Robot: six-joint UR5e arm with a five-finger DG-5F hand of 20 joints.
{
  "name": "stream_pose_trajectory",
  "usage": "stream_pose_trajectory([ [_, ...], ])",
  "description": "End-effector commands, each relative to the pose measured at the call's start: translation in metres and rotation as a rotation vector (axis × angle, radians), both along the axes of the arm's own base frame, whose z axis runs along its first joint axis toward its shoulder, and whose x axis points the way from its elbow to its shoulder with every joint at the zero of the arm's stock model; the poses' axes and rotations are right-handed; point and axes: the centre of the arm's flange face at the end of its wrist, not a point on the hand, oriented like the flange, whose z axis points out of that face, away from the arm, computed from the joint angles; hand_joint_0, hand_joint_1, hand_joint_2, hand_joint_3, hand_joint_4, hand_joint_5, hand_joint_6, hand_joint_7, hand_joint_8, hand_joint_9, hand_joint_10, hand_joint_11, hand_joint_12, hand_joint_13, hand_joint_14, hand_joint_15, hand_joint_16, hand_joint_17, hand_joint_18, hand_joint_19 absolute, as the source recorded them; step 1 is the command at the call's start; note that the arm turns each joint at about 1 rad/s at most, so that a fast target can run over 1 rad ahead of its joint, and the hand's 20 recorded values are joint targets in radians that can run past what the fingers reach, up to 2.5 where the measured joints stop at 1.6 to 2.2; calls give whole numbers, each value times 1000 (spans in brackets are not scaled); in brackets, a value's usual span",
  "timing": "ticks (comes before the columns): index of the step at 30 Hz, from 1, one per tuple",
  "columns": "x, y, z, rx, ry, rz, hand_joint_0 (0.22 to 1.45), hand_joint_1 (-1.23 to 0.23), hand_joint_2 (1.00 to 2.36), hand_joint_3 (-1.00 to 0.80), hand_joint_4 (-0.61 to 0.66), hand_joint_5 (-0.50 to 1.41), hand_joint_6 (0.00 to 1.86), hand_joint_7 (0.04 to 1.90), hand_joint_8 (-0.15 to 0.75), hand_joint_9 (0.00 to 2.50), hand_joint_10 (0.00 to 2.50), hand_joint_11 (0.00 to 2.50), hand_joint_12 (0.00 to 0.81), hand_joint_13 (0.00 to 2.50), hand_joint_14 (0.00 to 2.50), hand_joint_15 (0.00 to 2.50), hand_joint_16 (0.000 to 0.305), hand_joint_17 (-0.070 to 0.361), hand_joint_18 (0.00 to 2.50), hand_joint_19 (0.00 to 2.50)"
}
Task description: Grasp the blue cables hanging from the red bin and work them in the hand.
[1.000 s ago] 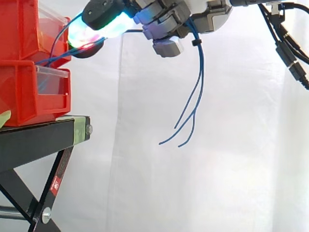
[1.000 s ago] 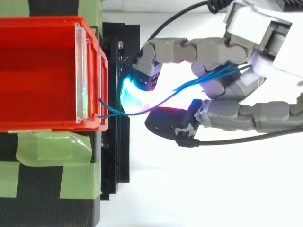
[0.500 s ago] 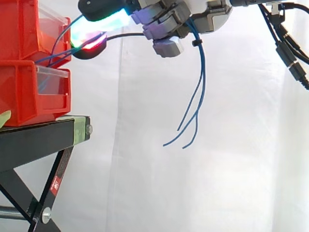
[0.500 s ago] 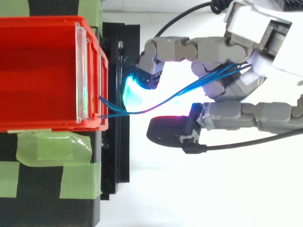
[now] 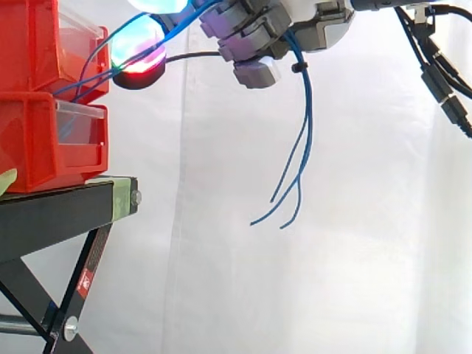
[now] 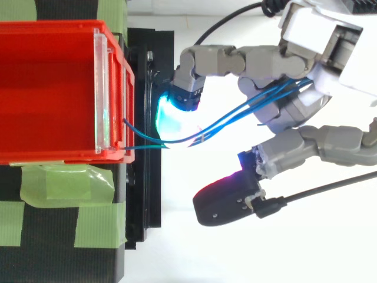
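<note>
**Cables caught; the working is left**

My hand (image 6: 306, 100) is closed on the blue cables (image 6: 224, 119). Curled fingers clamp them at the palm, while two glowing fingertips (image 6: 174, 115) stand spread apart. The cables stretch from the front edge of the lower red bin to me, their ends dangling free. I judge the grasp done and the working undone. I count three loose ends, two stacked bins and one black stand (image 5: 59, 210).

cables (image 6: 227, 118) blue | bin (image 6: 47, 88) red | stand (image 5: 51, 214) black | curtain (image 5: 369, 258) white

A brightly lit white curtain (image 5: 332, 280) hangs behind a black stand (image 5: 51, 214) patched with green tape (image 6: 65, 183).
</note>
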Motion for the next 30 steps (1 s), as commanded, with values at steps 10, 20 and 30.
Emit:
stream_pose_trajectory([
  [10,1,1,1,2,-8,0,778,-667,1002,-946,314,539,6,1386,277,1053,2500,2500,411,1278,2500,1824,41,93,1341,1126],
  [20,2,0,1,3,-14,-1,843,-691,1001,-970,273,655,5,1388,277,1053,2500,2500,411,1278,2500,1824,41,93,1341,1126],
  [30,2,1,1,2,-14,-1,892,-681,1004,-922,263,731,2,1428,277,1053,2500,2500,411,1278,2500,1824,41,93,1341,1126],
])
